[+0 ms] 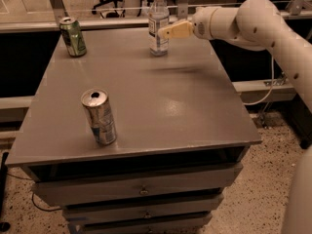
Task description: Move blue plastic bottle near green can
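Table (161, 96): a grey top over a stack of drawers (141, 189), seen from the front and above.
Bottle (156, 16): clear plastic with a white cap, standing upright at the far edge of the table, a little right of middle.
Green can (72, 36): upright at the far left corner, well apart from the bottle.
Silver can (99, 117): upright near the front left, alone.
Gripper (163, 32): tan, at the right side of the bottle about halfway up, its tip overlapping the bottle's outline. Contact is unclear.
Grip: it is released, not clenched.
Arm (253, 18): white, reaching in from the right.
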You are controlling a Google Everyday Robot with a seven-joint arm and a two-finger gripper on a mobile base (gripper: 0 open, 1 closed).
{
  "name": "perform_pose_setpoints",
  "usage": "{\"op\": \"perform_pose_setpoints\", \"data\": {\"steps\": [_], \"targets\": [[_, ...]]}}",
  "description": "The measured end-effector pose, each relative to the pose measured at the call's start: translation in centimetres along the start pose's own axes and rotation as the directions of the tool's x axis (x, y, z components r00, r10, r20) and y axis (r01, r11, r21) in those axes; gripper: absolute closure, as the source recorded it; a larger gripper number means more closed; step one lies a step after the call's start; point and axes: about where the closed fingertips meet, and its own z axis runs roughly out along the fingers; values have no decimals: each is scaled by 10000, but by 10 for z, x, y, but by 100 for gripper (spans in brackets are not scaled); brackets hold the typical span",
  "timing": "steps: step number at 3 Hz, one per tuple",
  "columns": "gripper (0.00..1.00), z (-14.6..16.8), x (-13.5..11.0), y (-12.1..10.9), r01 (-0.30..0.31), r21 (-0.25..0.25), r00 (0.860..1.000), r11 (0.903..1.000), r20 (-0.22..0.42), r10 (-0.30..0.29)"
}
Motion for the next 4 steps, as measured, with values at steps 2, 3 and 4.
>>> {"op": "perform_pose_setpoints", "data": {"steps": [2,3,4], "targets": [[0,60,-13,-1,-82,-320,9980,9995,625,102],[16,74,-19,7,-327,-695,9971,9970,669,374],[40,76,-38,24,-384,-1110,9949,9931,889,484]]}}
